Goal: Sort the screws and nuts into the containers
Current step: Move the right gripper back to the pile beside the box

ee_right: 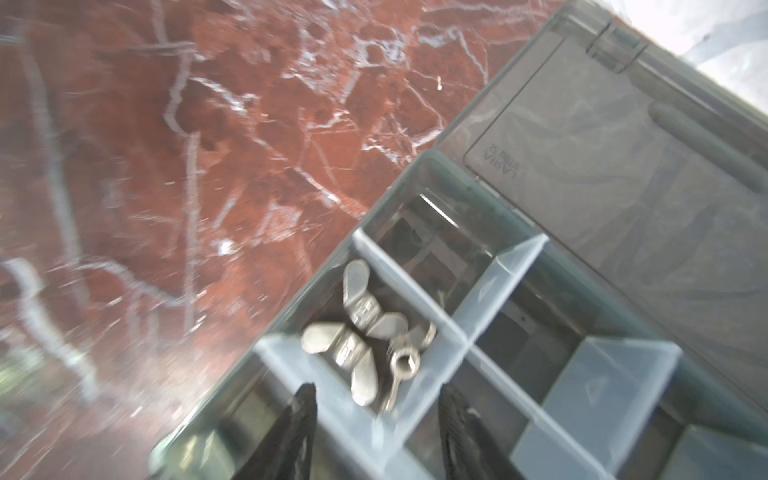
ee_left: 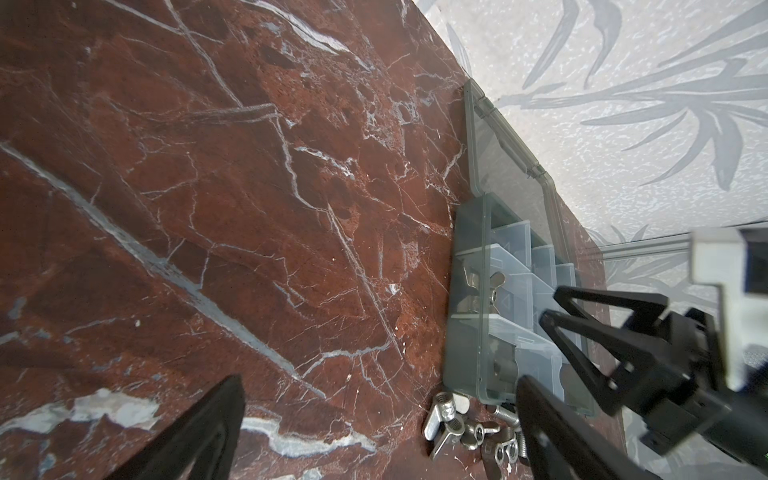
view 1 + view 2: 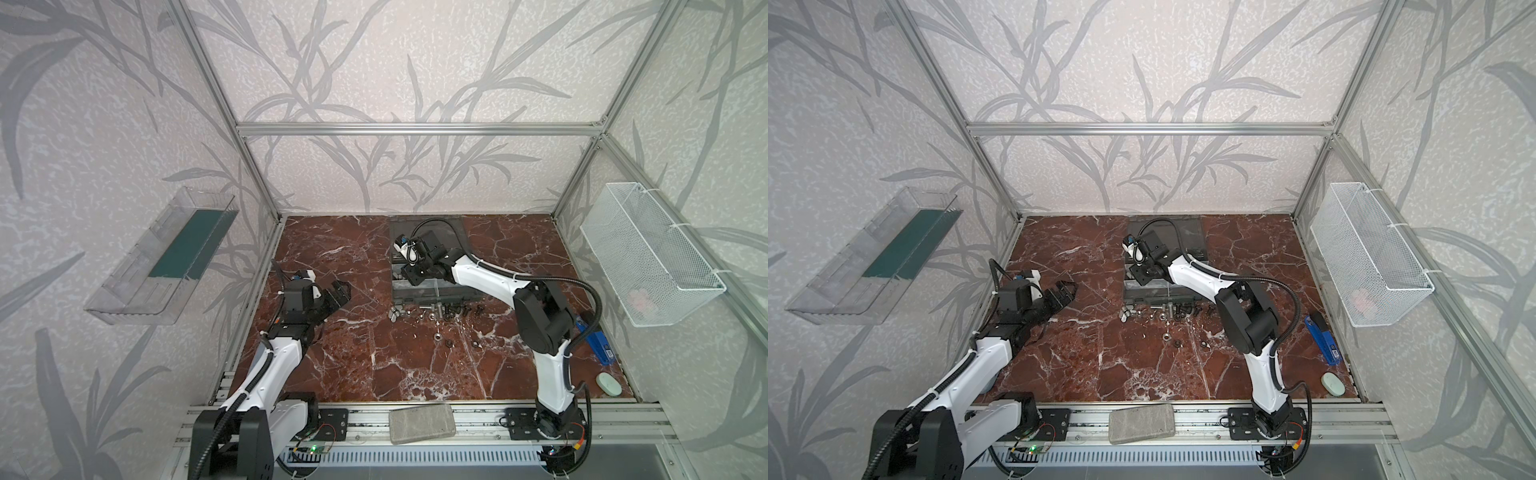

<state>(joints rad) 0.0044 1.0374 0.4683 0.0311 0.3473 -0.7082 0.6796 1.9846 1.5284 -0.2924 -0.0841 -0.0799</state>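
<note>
The right gripper (image 1: 378, 390) is positioned over the organizer case (image 2: 467, 353), above the containers (image 1: 407, 286) that run along its left side in both top views. Its jaws are spread apart and nothing is pinched between them. Just below it, in the second cell counted from the far corner, silver winged nuts (image 1: 357, 309) are found. Two are lying side by side, and a third one is seen blurred beside them — whether it rests on the floor of the cell cannot be told. The smoky lid (image 1: 623, 187) is laid open flat behind the case, toward the back wall.

The left gripper (image 3: 338, 291) is seen above the marble table (image 3: 353, 365) on the left, well apart from the case. Its jaws are spread wide and nothing is held.

The screws (image 3: 432, 309) and the loose nuts (image 2: 449, 419) are gathered in a rough line on the table, just in front of the case — silver parts more to the left, black ones to the right. A few single pieces (image 3: 449, 344) are scattered nearer to the robot.
</note>
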